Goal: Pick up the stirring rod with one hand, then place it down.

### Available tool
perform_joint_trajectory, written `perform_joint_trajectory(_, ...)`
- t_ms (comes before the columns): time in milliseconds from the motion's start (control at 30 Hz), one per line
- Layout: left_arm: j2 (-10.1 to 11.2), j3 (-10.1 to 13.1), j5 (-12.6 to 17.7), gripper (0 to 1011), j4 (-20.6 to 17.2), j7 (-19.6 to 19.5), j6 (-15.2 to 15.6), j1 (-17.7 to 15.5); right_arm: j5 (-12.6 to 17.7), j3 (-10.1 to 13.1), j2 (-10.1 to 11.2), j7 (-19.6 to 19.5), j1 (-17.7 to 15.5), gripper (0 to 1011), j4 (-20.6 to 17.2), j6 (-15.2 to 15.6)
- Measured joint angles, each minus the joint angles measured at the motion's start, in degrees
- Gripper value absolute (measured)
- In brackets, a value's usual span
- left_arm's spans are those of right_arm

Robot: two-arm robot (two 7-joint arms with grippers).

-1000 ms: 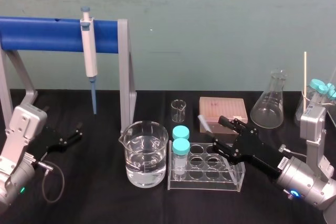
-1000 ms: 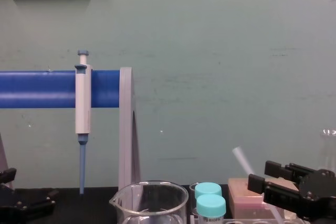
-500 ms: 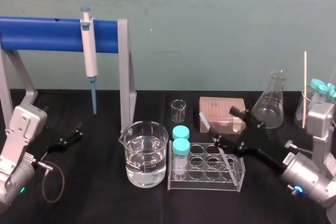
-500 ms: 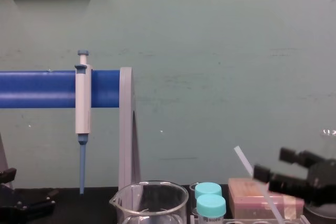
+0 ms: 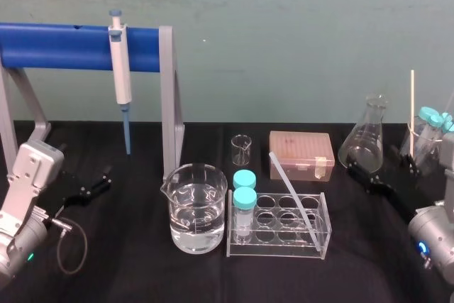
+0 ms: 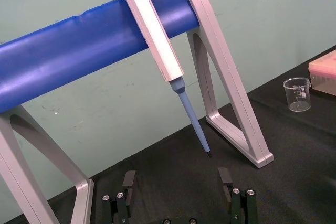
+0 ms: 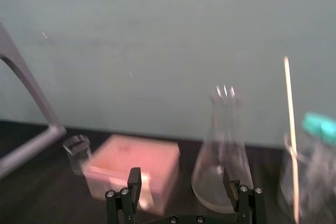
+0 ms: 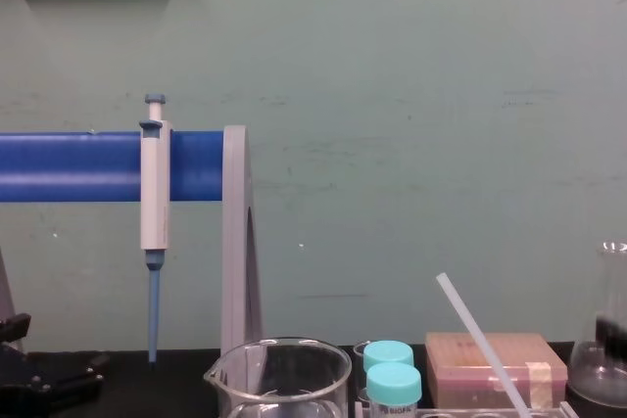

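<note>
Black counter (image 5: 142, 267), teal wall (image 5: 284, 19) behind.

Stirring rod (image 5: 291, 186): set down and free, tilted in the test-tube rack (image 5: 277, 248). Its lower end is toward the rack's right front and its upper end leans up toward the pink box (image 5: 301, 154). Cannot tell which well holds it.

Right gripper (image 7: 181, 181): fingers spread wide and empty, at the right of the counter, just before the conical flask (image 5: 365, 143).

Left gripper (image 6: 176, 182): fingers apart, holding nothing, parked at far left near the blue stand (image 5: 71, 46).

Step in hand, as judged: the release looks done and only the retreat is left. To do it well:
- Keep the fingers spread.
- Draw back low and to the right, away from the rack, since a nudge to the rack could tip the leaning rod.
- Mind the flask close behind the fingers.

Change from earlier:
- One second ago the right fingers were at the rod over the rack.
- Half a second ago they were still above the rack and already parting.
- Now they are well clear, beside the flask, and the rod stands unsupported.
- Left gripper unchanged.
</note>
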Motion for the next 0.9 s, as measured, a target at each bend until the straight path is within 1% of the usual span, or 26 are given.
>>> perform_joint_trajectory(33, 0.0, 0.0, 0.0, 1000, 0.0, 0.0, 0.0, 0.0, -0.3, 0.0, -0.3, -0.7, 0.0, 1003, 0.5, 1.5)
perform_joint_trajectory(100, 0.0, 0.0, 0.0, 1000, 0.0, 0.0, 0.0, 0.0, -0.6, 0.1, -0.7, -1.1, 0.2, 1003, 1.3, 3.2)
perform_joint_trajectory(267, 0.0, 0.0, 0.0, 1000, 0.0, 0.0, 0.0, 0.0, -1.5, 0.0, -1.2, -1.0, 0.9, 1003, 2.6, 4.8)
perform_joint_trajectory(900, 0.0, 0.0, 0.0, 1000, 0.0, 0.0, 0.0, 0.0, -1.3, 0.0, -1.1, -1.0, 0.8, 1003, 2.4, 4.5)
